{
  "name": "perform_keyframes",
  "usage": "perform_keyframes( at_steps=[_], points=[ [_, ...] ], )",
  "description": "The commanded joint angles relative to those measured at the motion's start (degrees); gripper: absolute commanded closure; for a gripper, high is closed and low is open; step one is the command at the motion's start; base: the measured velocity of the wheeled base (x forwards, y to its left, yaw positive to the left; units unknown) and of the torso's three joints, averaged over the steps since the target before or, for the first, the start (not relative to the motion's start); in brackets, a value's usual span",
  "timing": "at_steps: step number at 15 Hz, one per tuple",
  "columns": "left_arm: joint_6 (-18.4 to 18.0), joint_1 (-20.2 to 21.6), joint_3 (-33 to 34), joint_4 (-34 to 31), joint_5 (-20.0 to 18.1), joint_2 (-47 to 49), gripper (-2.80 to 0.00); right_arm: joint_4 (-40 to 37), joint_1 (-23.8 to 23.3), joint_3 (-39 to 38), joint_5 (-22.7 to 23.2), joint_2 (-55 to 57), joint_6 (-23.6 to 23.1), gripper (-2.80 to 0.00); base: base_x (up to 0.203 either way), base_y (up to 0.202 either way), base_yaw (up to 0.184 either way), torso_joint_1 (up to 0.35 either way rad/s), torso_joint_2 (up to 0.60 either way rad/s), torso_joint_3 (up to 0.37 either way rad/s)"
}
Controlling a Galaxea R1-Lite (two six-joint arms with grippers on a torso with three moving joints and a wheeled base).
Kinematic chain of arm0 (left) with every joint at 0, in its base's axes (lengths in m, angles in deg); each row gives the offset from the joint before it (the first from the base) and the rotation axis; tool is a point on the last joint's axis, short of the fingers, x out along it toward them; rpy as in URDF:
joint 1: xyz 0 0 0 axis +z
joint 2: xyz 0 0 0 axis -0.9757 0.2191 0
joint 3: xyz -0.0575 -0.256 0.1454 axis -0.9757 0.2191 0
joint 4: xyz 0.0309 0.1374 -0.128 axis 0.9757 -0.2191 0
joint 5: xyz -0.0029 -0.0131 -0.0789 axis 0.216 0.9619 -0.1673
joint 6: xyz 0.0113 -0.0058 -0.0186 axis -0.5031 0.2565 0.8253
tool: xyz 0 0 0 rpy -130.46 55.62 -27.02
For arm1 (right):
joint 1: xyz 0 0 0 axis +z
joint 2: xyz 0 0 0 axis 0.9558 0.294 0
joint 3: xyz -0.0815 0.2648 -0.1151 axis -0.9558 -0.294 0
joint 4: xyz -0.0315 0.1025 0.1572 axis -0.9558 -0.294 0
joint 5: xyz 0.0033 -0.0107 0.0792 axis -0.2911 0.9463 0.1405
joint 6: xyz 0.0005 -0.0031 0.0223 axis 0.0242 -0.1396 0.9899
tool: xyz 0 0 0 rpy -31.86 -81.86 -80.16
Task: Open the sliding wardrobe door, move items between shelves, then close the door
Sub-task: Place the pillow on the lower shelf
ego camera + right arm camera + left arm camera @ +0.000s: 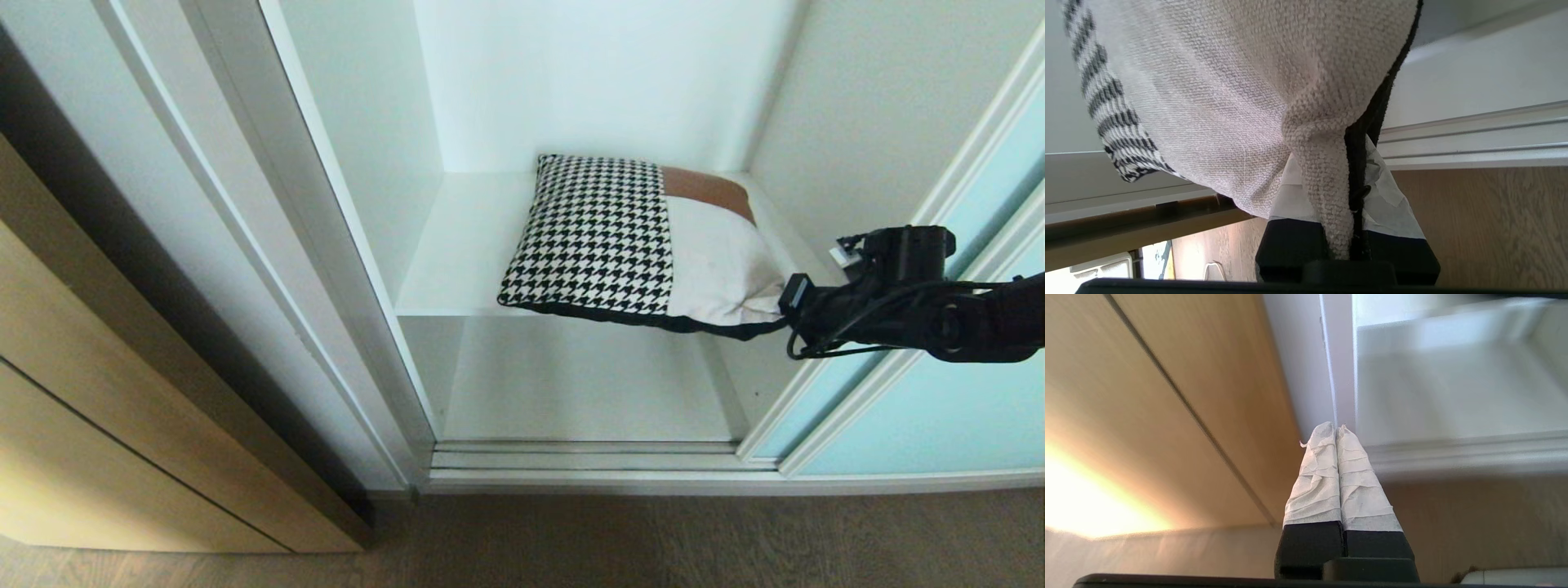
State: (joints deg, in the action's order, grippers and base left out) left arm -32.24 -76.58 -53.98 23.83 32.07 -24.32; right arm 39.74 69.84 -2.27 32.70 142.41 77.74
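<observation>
Nearest, our left gripper (1336, 435) is moving with taped fingers pressed together, empty. Farther in, our right gripper (775, 314) is pinching the cream corner of the square patchwork houndstooth cushion (629, 237), which is lying on the upper white shelf board (457, 269), overhanging its front edge. We judge a level, slow pull safest, past the frosted aqua glass door (939, 408).

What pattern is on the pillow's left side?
Black-and-white houndstooth on the cushion, clearest in the head view.

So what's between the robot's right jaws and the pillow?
Nothing: the right gripper already pinches the cushion's cream corner, seen in the right wrist view.
</observation>
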Motion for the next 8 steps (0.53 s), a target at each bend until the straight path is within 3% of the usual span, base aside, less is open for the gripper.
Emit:
perform_keyframes(
  at_steps=[1, 5, 8],
  points=[
    [-0.87, 0.02, -7.04, -1.73, 0.10, 8.48, 0.00, -0.16, 0.07, -0.13, -0.16, 0.18, 0.41, 0.00, 0.000, 0.000, 0.000, 0.000, 0.00, 0.000],
    [-1.46, -0.12, -20.58, -2.70, -1.80, 26.45, 0.00, -0.89, 0.07, -0.33, -2.74, -1.49, 1.21, 0.00, 0.000, 0.000, 0.000, 0.000, 0.00, 0.000],
    [-0.24, -0.40, -29.44, -2.94, -9.94, 41.34, 0.00, -0.78, 0.07, 0.71, -2.93, -1.74, 1.21, 0.00, 0.000, 0.000, 0.000, 0.000, 0.00, 0.000]
  ],
)
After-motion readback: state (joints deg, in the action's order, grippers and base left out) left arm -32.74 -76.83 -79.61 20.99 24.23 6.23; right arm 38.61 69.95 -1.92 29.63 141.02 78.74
